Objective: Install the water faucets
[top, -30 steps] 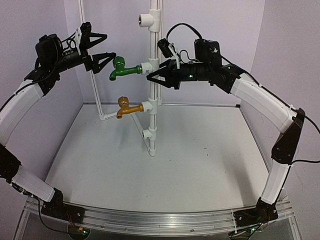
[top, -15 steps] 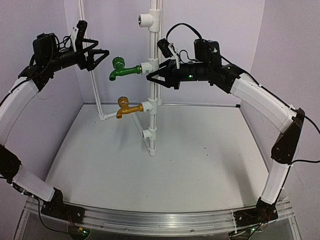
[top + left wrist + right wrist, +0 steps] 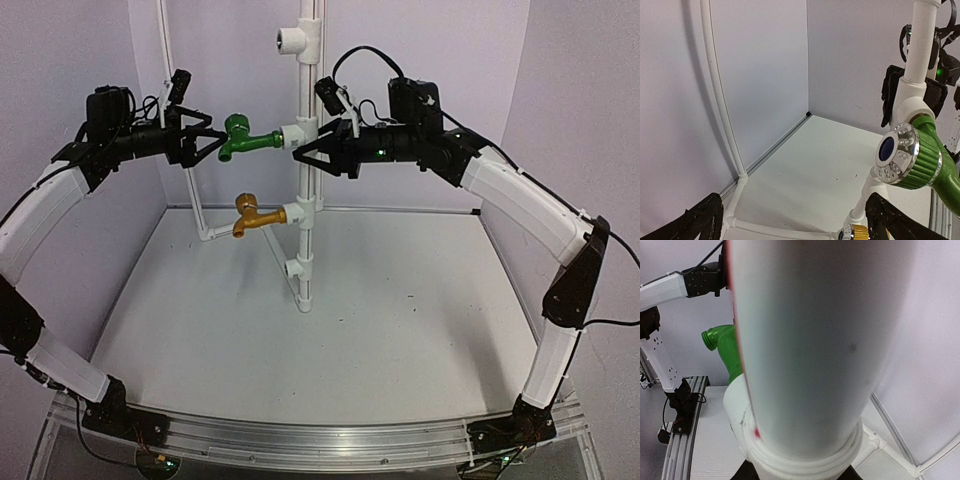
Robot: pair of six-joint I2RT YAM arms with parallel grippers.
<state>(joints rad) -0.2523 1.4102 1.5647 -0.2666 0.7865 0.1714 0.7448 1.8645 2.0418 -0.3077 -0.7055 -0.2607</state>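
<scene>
Top external view shows the green faucet [image 3: 255,141] seated in a white T-fitting [image 3: 300,134] high on the upright pipe [image 3: 308,250], its spout turned down and to the left, its round handle on top; the golden-brass faucet [image 3: 248,212] sits in a lower fitting [image 3: 301,213] on the same pipe, directly beneath the green one; both point toward the left arm's side, well above the white table [image 3: 400,320].

The left gripper [image 3: 212,146] hangs level with the green faucet, just beside its spout end, with its jaws spread wide and nothing between them; I cannot tell from above whether a fingertip grazes the spout. In the left wrist view the two black fingertips [image 3: 705,220] stand far apart at the bottom corners; the green faucet [image 3: 925,160] lies ahead and to the right, its chrome-faced handle turned toward the lens, outside the gap; the golden-brass handle [image 3: 855,233] peeks in at the bottom edge; a thin white tube [image 3: 720,100] runs down the left wall.

The right gripper [image 3: 303,152] reaches in from the right and is clamped on the upright pipe just under the upper T-fitting; in the right wrist view the pipe [image 3: 805,340] fills nearly the whole picture, with the fitting's collar [image 3: 740,410] below and a slice of green faucet [image 3: 722,347] at the left.
</scene>
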